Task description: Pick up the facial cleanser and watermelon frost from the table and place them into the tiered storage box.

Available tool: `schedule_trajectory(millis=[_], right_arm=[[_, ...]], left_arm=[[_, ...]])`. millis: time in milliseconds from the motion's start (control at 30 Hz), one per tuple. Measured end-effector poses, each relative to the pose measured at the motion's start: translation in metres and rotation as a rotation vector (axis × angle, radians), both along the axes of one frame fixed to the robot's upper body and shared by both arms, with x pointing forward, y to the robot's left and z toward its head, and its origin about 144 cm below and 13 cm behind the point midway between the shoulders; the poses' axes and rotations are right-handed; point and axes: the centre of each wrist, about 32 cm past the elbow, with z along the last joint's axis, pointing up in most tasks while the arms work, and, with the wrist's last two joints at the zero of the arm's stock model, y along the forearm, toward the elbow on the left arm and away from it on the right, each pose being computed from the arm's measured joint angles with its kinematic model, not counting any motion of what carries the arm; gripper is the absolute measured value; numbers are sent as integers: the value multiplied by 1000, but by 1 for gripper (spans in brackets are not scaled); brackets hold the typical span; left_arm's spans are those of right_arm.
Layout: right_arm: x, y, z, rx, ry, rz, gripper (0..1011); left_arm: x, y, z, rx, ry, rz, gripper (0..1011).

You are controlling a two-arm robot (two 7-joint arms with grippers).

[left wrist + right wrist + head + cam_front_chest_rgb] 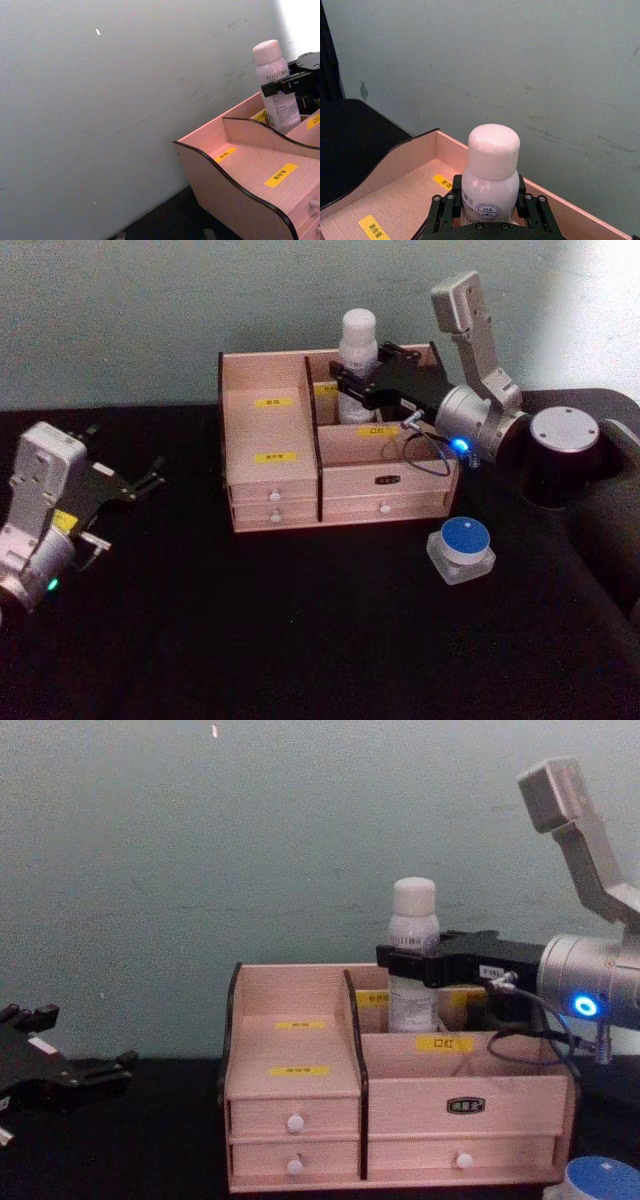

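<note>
The facial cleanser [358, 345] [413, 935] is held upright, partly lowered into the rear right compartment of the tiered storage box [265, 455] [300, 1050]. My right gripper [356, 386] [408, 960] reaches in from the right and is shut on the facial cleanser's body [492, 165], one finger on each side. The watermelon frost [462, 548] [603, 1182], a squat jar with a blue lid, sits on the black table in front of the box's right corner. My left gripper [135, 483] [80, 1075] rests open at the far left, well away from the box.
A pale wall [200, 850] rises right behind the box. The black cylinder with a silver top [565, 430] is a joint of my right arm. Black table surface [300, 620] stretches in front of the box and to its left.
</note>
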Motion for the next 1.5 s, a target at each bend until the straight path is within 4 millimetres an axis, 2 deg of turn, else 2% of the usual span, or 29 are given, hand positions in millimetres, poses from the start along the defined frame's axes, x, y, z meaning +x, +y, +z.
schedule_trajectory(millis=[1500], right_arm=[[3, 1, -14, -40, 51, -1, 601]], left_arm=[[0, 0, 0, 0, 0, 0, 1001]])
